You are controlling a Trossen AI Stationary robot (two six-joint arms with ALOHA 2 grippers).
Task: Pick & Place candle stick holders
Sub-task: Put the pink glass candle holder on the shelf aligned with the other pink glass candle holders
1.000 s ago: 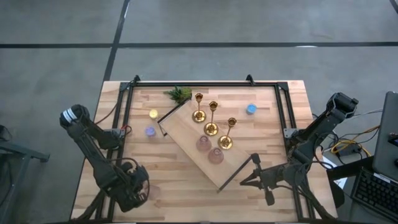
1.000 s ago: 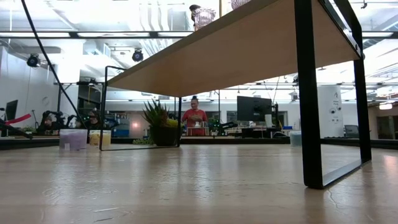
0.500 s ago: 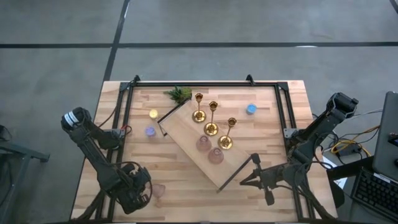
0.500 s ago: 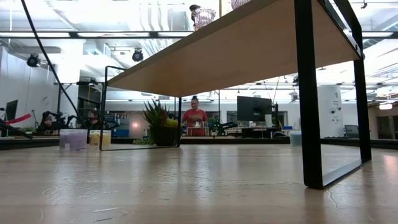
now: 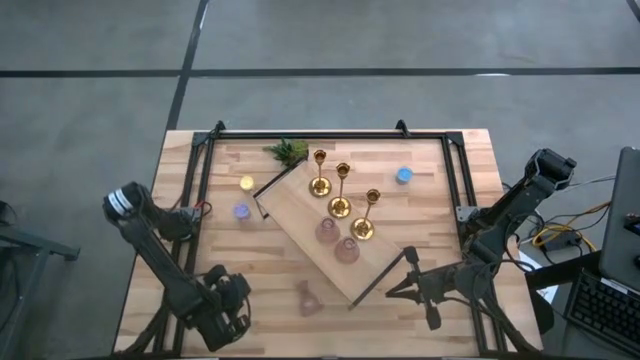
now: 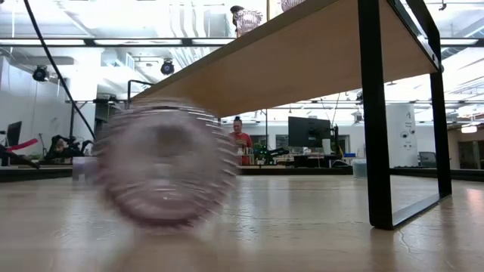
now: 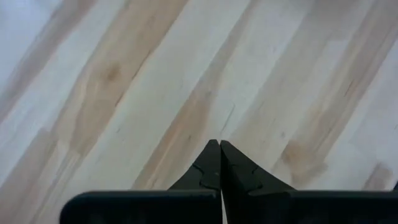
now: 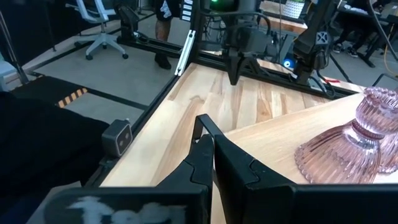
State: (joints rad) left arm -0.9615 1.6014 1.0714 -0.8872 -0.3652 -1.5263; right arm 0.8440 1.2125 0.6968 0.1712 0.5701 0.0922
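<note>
Hanging low over bare wood near the front-left corner of the table, with the left claw pinched together and gripping nothing. Lying just beside it, tipped on its side between claw and raised wooden shelf: one pink glass cup.

Probably handling light but brittle, and slick; round enough to be rolling away at a nudge. Likely calling for a hold across the ribbed bowl or the narrow waist, squeezing gently.

Waiting at the shelf's front-right end, the right claw, also pinched together and empty.

Counting three glass cups: the loose one plus two standing on the shelf. Counting three gold candlesticks, upright on the shelf in a slanting row; stiff metal, probably top-heavy, best taken at the slim stem.
</note>
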